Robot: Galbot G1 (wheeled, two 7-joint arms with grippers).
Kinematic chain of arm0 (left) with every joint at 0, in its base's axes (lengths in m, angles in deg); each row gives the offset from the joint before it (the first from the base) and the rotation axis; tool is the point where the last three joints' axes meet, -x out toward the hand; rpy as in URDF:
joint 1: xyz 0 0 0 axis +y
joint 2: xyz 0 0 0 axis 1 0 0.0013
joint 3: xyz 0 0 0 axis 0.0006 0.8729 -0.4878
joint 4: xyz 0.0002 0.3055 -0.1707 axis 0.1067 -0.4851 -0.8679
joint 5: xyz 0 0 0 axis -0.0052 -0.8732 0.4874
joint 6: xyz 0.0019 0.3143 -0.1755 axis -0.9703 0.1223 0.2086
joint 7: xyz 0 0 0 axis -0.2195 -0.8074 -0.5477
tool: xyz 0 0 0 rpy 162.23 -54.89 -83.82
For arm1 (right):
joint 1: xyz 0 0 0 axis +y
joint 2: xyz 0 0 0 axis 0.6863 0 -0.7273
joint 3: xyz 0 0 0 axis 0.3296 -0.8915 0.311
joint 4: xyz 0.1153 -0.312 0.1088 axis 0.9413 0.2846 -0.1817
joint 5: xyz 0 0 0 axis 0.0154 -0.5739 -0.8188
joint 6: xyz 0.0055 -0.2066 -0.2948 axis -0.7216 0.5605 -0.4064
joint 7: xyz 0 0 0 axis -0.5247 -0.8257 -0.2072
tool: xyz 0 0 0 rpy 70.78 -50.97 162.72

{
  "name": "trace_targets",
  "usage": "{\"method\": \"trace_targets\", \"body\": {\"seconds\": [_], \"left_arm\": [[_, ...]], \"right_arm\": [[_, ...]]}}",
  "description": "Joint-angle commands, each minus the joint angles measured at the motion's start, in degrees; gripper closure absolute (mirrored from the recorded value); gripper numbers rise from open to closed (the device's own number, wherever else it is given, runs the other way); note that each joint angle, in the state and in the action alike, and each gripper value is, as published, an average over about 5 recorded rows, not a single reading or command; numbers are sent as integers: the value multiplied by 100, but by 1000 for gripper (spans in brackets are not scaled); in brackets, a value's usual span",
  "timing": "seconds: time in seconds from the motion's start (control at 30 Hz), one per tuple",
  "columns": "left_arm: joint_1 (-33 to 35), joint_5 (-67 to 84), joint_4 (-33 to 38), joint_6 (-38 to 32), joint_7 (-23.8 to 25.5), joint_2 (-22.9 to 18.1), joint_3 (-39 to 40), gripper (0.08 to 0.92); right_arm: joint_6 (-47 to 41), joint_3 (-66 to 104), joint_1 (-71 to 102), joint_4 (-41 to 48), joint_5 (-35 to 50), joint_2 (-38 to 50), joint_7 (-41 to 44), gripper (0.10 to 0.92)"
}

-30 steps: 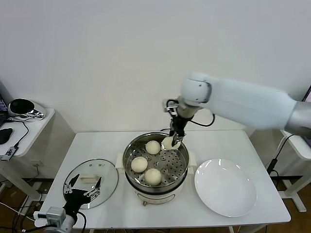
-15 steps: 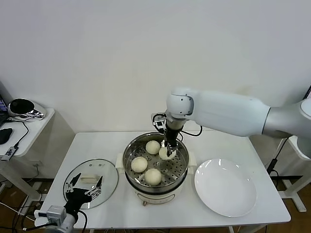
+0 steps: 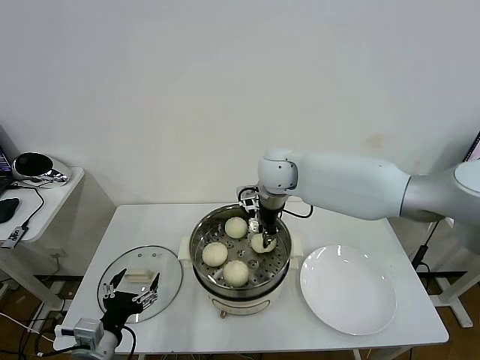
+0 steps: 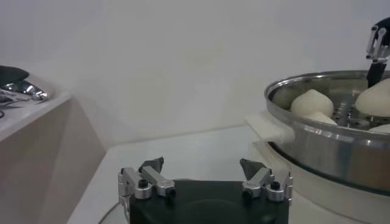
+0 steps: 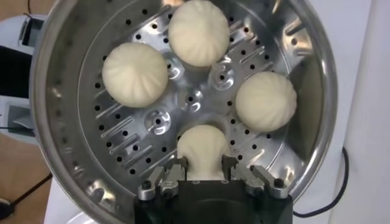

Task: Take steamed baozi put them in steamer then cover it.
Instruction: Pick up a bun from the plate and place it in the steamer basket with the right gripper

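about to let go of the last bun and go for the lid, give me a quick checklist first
1. Fourth baozi down on the steamer's perforated tray: ok, it appears to rest there between the right claw fingers.
2. Other three buns inside, apart from it: ok.
3. Right claw released: not ok, only partly open around the bun.
4. Plate emptied: ok.
5. Glass lid reachable on the table: ok, lying to the steamer's left.
6. Left claw ready: ok, open, raised near the lid.
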Motion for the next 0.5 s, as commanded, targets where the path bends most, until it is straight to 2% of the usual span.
{"method": "trace_targets", "body": {"seconds": [0.03,0.33,0.5], "left_arm": [[5,-7,-6,-2,1,-4,4,177],[28,-34,1,-6,-1,-26,-2,177],[9,72,-76,-63,-183,-39,6,177]], "right_arm": [[-35,72,104,-64,-61,57,-92,517],[-70,437,-150,-514,119,682,-91,263],[-93,1099,-182,-1220,540,1709,-570,206]]}}
